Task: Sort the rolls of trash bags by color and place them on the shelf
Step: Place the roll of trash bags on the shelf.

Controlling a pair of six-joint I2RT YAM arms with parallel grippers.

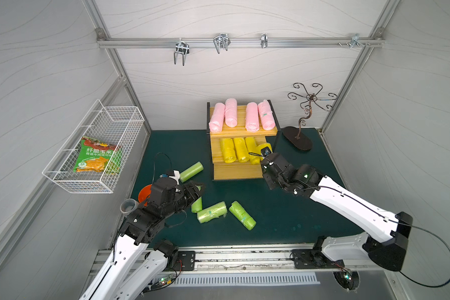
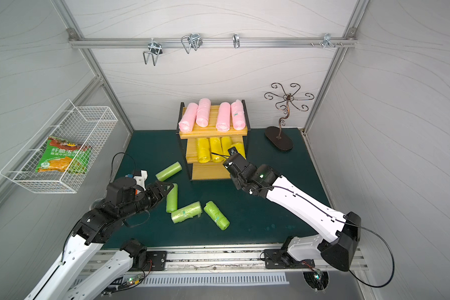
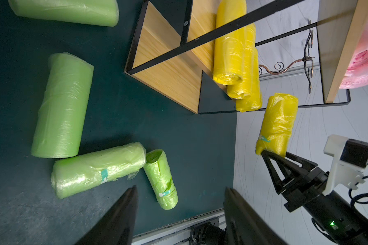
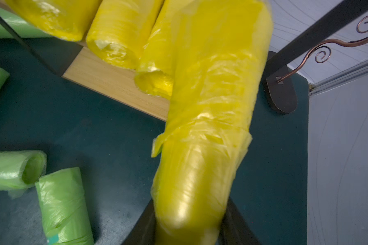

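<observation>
- The crinkly yellow roll of trash bags [image 4: 210, 127] sits clamped by one end in the right gripper [image 3: 273, 153], just beside three yellow rolls [image 1: 238, 153] on the middle tier of the stepped wooden shelf [image 1: 237, 171].
- Step in hand: completing the yellow row. Next, lower it into the free end slot and release.
- Four light green rolls [image 1: 212, 211] lie on the dark green table [image 1: 283, 220]. The left gripper [image 2: 170, 186] hangs by one, jaws apart, empty.

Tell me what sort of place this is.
Probably a robot test cell, not a home or shop: grey panel walls on an aluminium frame, two robot arms mounted on a rail at the front of a green mat, and staged props such as the shelf and wire basket.
</observation>
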